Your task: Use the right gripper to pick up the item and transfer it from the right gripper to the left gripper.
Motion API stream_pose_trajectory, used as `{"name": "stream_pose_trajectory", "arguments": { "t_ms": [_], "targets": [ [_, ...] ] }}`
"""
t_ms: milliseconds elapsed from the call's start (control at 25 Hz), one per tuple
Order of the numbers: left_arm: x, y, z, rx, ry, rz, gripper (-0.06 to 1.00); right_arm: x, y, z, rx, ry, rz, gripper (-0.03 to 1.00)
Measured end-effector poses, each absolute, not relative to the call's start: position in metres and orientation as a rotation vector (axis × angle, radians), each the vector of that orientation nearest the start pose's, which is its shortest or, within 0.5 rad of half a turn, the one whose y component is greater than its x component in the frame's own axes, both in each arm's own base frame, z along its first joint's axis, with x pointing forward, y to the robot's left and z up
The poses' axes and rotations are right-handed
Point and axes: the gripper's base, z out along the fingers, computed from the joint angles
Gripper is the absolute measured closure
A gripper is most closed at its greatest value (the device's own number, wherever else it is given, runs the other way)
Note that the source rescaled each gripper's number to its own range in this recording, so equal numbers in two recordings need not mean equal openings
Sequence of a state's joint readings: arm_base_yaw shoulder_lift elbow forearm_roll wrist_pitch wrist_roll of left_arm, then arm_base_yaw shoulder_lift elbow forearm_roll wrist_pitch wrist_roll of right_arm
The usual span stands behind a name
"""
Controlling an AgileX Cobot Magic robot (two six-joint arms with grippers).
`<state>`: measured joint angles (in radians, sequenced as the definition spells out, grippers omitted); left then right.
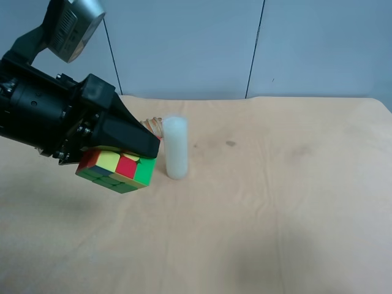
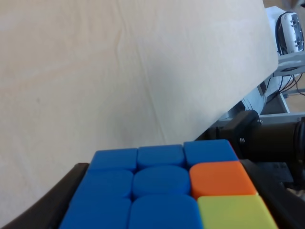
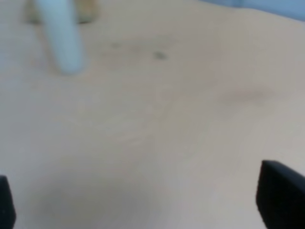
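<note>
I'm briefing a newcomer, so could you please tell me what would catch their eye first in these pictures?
The bright multicoloured Rubik's cube stands out, held above the tan table in the jaws of the left arm. Just beside it, a white cylinder stands upright on the table.

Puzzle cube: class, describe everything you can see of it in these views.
The puzzle cube is a plastic-looking three-by-three, scrambled: red, yellow and green tiles show from the high camera; a mostly blue face with one orange and one yellow tile from the left wrist. Tilted, it is clamped in the left pincer, black fingers on opposite sides, apparently lifted off the tan table.
</note>
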<state>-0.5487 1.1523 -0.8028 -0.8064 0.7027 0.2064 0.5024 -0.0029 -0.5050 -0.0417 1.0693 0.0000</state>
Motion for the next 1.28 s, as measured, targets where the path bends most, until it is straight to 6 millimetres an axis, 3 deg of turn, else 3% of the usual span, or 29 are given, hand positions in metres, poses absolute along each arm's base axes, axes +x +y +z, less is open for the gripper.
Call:
{"name": "stream_pose_trajectory", "arguments": {
  "t_ms": [200,400,640,800,1040,1280],
  "targets": [
    [0.171,-0.154,0.298,0.357,2.465,-1.027,0.94,-0.005,-0.005,0.278,-0.36,2.017,0.172,-0.03],
    [0.184,-0.144,0.32,0.37,2.421,-0.954,0.94,-0.005,-0.005,0.278,-0.349,2.018,0.166,-0.03],
    [0.213,-0.102,0.343,0.339,2.508,-0.725,0.94,-0.005,-0.005,0.278,-0.349,2.018,0.166,-0.03],
    [0.244,-0.067,0.341,0.281,2.621,-0.495,0.94,-0.005,-0.005,0.278,-0.349,2.018,0.166,-0.03],
    [0.291,-0.027,0.313,0.232,2.77,-0.187,0.94,-0.005,-0.005,0.278,-0.349,2.018,0.166,-0.03],
    [0.334,-0.012,0.262,0.248,2.828,-0.016,0.94,-0.005,-0.005,0.278,-0.349,2.018,0.166,-0.03]
  ]
}}
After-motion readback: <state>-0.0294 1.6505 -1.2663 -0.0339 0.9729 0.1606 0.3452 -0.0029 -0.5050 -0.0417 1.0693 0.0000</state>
